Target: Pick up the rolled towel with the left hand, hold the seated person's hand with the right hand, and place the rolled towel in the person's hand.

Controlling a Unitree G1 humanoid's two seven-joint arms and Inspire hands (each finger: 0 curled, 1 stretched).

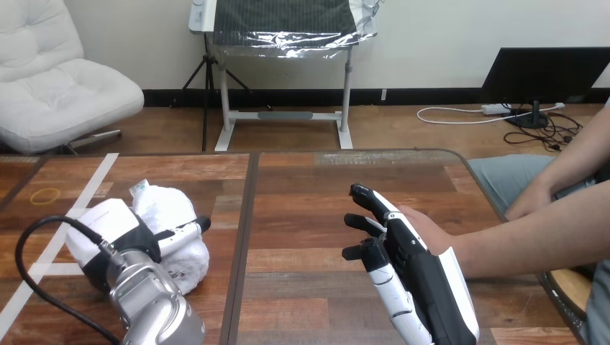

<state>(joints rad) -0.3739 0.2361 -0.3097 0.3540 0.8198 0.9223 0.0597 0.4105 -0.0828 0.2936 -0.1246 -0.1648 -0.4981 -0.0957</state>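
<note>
The rolled towel, white and crumpled, lies on the wooden table at the left. My left hand rests against its left side, and one digit lies across the towel's front. My right hand is at the centre right, back towards the camera, open, with its fingers stretched towards the upper left. The person's hand reaches in from the right and lies just behind my right hand, touching it. None of my fingers curl round it.
The person's forearm crosses the table's right edge, and the person's other hand sits further back at the right. A yellow rubber band and white tape lines mark the far left of the table.
</note>
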